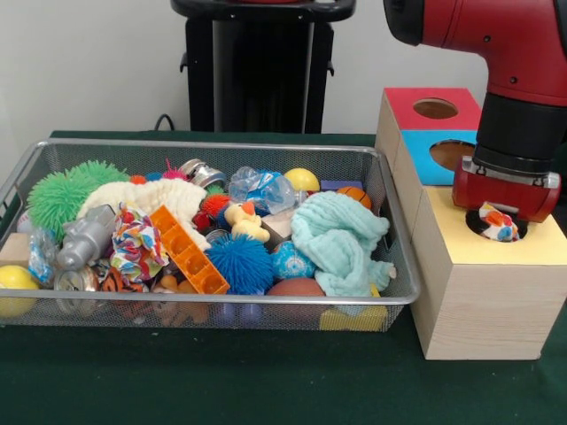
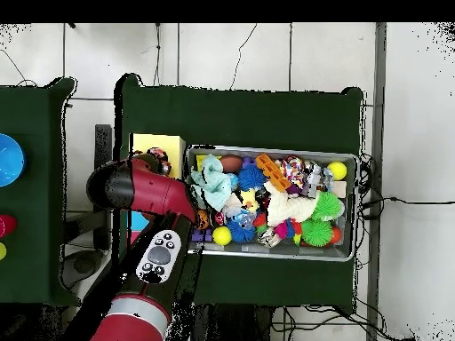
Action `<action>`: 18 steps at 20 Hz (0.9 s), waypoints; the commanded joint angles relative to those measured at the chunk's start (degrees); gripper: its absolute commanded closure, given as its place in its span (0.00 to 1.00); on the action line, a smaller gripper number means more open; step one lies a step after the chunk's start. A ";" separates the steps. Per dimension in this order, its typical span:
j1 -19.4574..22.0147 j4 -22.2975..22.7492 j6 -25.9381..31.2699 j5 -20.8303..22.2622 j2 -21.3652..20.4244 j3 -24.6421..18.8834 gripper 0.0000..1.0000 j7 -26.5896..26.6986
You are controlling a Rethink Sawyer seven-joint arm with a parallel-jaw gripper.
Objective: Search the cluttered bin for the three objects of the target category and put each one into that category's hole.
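The gripper hangs directly over the yellow hole of the wooden box. A multicoloured fabric item sits in that hole's mouth; whether the gripper grasps or has released it cannot be determined. This delivery appears nearly complete. A similar patterned cloth remains in the wire bin, so further searching is probably required.

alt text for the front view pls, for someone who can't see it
A red robot arm hangs over the yellow-topped box, where a colourful cloth sits in the hole. Left of the box, a wire bin on a green table is packed with toys, including a teal cloth and a blue spiky ball.
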State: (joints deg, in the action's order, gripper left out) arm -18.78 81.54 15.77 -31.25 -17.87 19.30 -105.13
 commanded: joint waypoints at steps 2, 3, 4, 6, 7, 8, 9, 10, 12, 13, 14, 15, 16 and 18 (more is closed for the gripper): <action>-0.24 9.89 14.36 5.24 1.91 -2.69 0.00 -7.15; -0.54 10.02 15.16 5.41 1.08 -2.25 0.00 -7.17; -0.82 10.16 16.22 5.54 0.29 -1.83 0.00 -7.25; -1.12 10.30 18.78 5.54 -0.83 -1.42 0.00 -7.68; -1.35 10.33 19.04 5.54 -1.06 -1.16 0.00 -7.84; -1.59 10.35 19.30 5.55 -1.29 -0.90 0.00 -8.01; -1.67 10.37 20.02 5.51 -1.51 -0.83 0.00 -8.12; -1.75 10.44 20.35 5.48 -1.65 -0.78 0.00 -8.25; -2.15 10.63 20.68 5.63 -2.26 -0.25 0.00 -8.33; -2.34 10.71 20.65 5.76 -2.57 0.04 0.00 -8.28; -2.37 10.69 20.72 5.87 -2.74 0.21 0.00 -8.12; -2.55 10.71 20.79 5.98 -2.98 0.48 0.00 -8.14; -2.73 10.72 20.85 6.08 -3.22 0.75 0.00 -8.16; -2.93 10.88 20.98 6.09 -3.47 0.93 0.00 -8.37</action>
State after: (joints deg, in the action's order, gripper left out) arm -20.86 82.66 23.72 -30.42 -22.52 22.78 -105.13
